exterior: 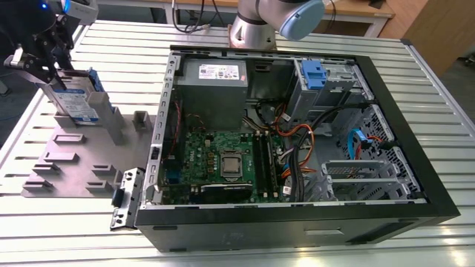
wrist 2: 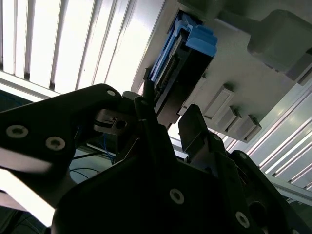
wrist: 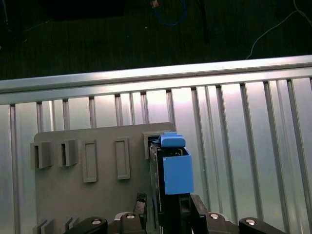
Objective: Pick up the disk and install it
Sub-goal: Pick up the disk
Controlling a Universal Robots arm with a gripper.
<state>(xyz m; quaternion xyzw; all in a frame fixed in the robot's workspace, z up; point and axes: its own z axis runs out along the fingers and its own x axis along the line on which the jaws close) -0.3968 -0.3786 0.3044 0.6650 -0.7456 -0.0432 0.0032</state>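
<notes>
Gripper (wrist: 166,204) positioned at upper edge of disk (exterior: 77,104); clamped or released cannot be told. Disk seated upright in slot of grey fixture plate (exterior: 82,161) (not yet lifted), beside open computer case (exterior: 297,222). Step in hand judged: pick-up. Straight withdrawal from slot judged necessary, clear of slot walls. Drive cage (exterior: 337,83) located at case's far corner, well apart.
</notes>
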